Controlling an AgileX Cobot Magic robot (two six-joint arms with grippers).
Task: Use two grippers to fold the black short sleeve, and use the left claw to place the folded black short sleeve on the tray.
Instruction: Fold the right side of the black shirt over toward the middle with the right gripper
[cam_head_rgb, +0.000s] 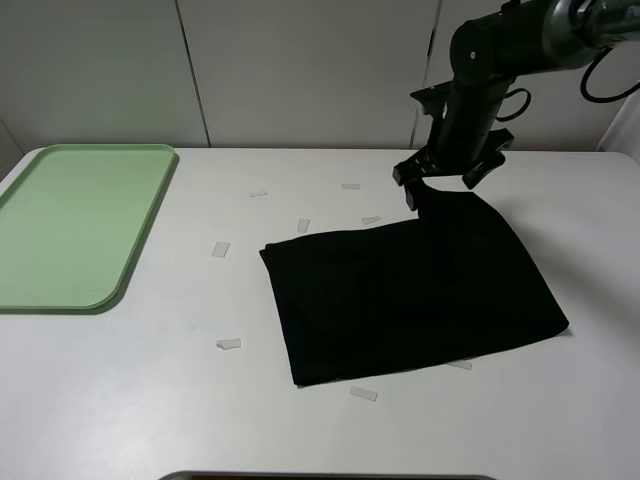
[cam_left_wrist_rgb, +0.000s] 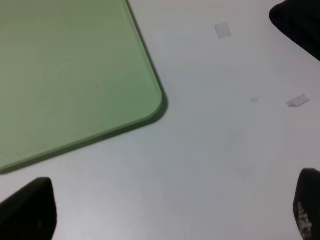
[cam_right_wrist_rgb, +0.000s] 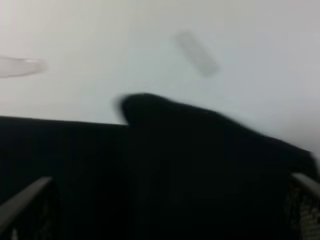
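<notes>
The right hand (cam_head_rgb: 447, 175), jaws spread wide, hung over the far corner of the black short sleeve (cam_head_rgb: 410, 295). The garment lay part-folded on the bench (cam_head_rgb: 150, 400), well apart from the tray (cam_head_rgb: 70, 220). The left hand (cam_left_wrist_rgb: 167, 215), equally wide and empty, hovered beside the tray's corner. Risk: a shallow pinch might catch only one layer, spoiling the fold.

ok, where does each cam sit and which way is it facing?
Exterior high: high in front of the table, looking down across it; tray left, shirt right, right gripper at the shirt's far corner.
Left wrist: on the left arm, facing down at the tray's corner; left gripper open, both fingertips show.
Right wrist: on the right arm, close over the shirt, blurred; both fingertips show.
Shared: shirt in all three; tray in exterior and left wrist.
</notes>
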